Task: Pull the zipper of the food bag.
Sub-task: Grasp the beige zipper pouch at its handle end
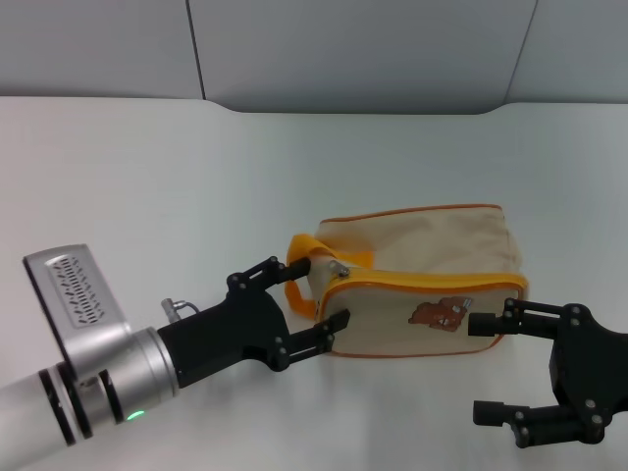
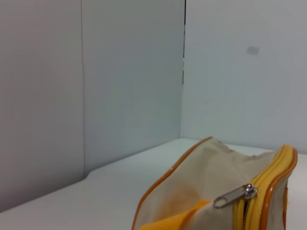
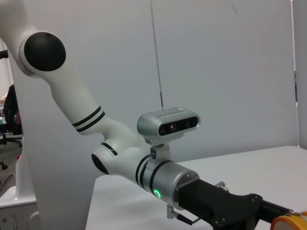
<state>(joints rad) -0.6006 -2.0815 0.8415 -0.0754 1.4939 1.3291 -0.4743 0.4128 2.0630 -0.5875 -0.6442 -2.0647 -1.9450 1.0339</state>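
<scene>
Head view — left gripper (image 1: 319, 291) fingers spread around food bag's (image 1: 422, 275) handle end, right gripper (image 1: 488, 368) fingers spread beside bag — zipper (image 1: 432, 283).

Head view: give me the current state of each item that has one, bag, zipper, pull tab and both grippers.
food bag: lying on the table, bear side toward the robot.
zipper: appears closed along the visible edge.
pull tab: at the handle end, not gripped.
orange loop handle: between the left fingers, no visible grip.
left gripper: open, straddling the bag's handle end.
right gripper: open, at the bag's other end.
</scene>
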